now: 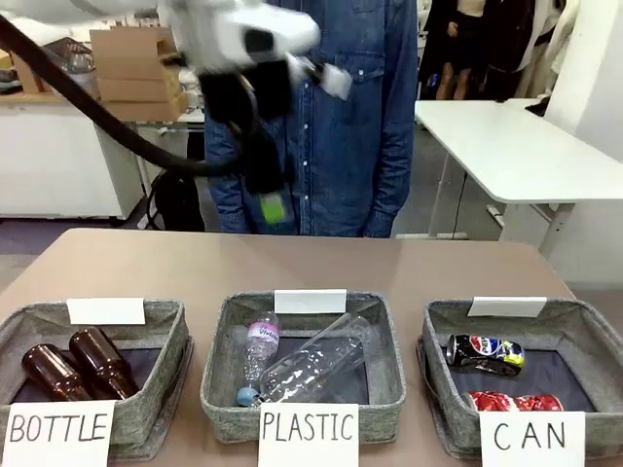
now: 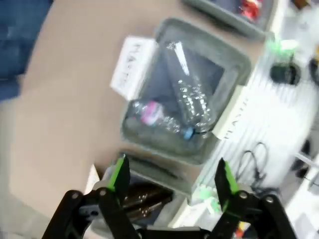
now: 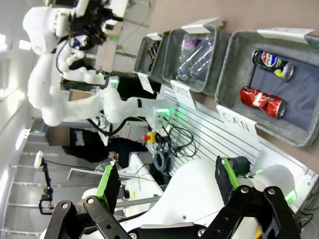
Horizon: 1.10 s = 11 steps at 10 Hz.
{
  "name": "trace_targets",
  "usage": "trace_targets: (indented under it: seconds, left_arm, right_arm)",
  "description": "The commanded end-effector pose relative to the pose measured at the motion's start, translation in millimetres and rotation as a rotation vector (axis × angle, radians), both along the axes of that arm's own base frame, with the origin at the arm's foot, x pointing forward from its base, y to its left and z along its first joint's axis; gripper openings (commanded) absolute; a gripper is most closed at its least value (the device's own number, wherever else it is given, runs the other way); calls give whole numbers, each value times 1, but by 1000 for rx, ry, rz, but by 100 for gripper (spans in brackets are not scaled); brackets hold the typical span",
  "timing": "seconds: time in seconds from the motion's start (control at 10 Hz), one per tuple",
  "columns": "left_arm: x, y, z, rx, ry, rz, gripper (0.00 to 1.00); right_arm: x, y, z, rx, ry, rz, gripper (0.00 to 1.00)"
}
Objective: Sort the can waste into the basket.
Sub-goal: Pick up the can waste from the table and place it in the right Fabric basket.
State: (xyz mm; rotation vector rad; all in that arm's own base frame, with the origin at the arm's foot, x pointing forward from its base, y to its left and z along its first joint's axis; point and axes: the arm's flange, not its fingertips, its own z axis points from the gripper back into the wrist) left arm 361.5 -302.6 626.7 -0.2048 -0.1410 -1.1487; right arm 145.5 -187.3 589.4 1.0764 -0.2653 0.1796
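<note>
Signs read BOTTLE, PLASTIC, CAN (image 1: 531, 437); Pepsi can (image 1: 485, 353) in basket (image 1: 594, 336); both tools released, empty.

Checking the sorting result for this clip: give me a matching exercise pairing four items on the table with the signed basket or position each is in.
Items:
1. red crushed can
2. Pepsi can
3. brown glass bottles
4. clear plastic bottles

Places:
A. basket signed PLASTIC
B. basket signed CAN, near side
C. basket signed BOTTLE
D. basket signed CAN, far side

Pairs: 1-B, 2-D, 3-C, 4-A
</note>
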Motion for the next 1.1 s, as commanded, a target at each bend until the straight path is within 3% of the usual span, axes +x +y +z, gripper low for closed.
trace_targets:
  seconds: [0.0,0.1,0.3,0.5,0.7,1.0]
  left_arm:
    - [25,69,15,-190,92,262,87]
    - [39,124,19,-268,100,404,87]
    - [49,201,12,-409,177,568,87]
    - [48,265,-7,-564,214,734,87]
    - [44,317,-20,-740,247,865,87]
    - [39,364,-55,-986,358,981,87]
  right_arm:
    - [0,0,5,4,4,-10,100]
    - [0,0,5,4,4,-10,100]
    - [0,0,0,0,0,0,100]
    - [66,37,-4,0,62,299,100]
    - [133,89,-10,-13,141,473,100]
    - [202,174,-35,71,190,692,100]
